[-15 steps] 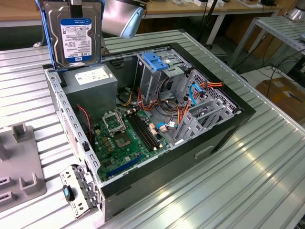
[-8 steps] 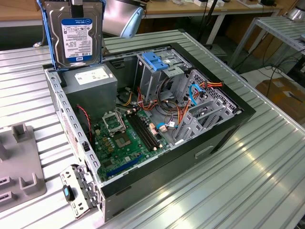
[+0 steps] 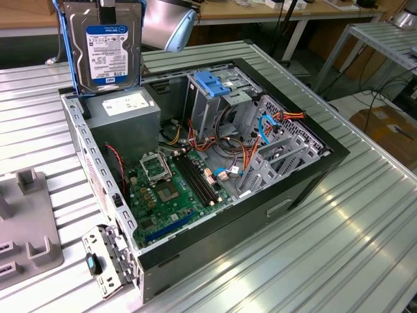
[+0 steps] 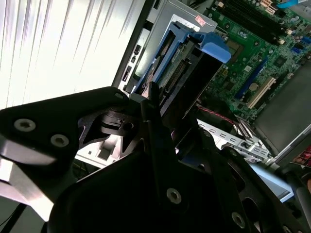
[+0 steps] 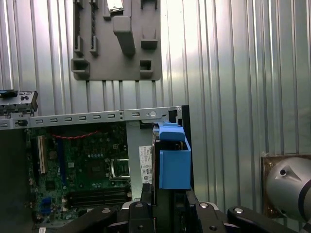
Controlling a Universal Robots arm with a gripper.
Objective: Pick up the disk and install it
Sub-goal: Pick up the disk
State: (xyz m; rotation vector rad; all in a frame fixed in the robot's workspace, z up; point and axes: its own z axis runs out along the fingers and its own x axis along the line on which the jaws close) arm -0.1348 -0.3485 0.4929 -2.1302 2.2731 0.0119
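Metal table (image 3: 352, 254), open computer case (image 3: 280, 208); gripper (image 5: 168, 198) pinches the disk (image 3: 104, 39) above: exterior view shows its label (image 3: 108, 59), both wrist views its blue carrier (image 5: 174, 167) (image 4: 212, 46).

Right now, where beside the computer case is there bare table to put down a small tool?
The table is bare on the exterior view's right of the case, and in a strip between the case and the grey fixture. Inside, cables crowd it; the disk hangs above one corner.

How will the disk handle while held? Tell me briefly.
Probably stiff and heavy for its size: the disk looks metal-bodied. Its smooth faces may slip. Held upright over the open case, a drop could damage it.
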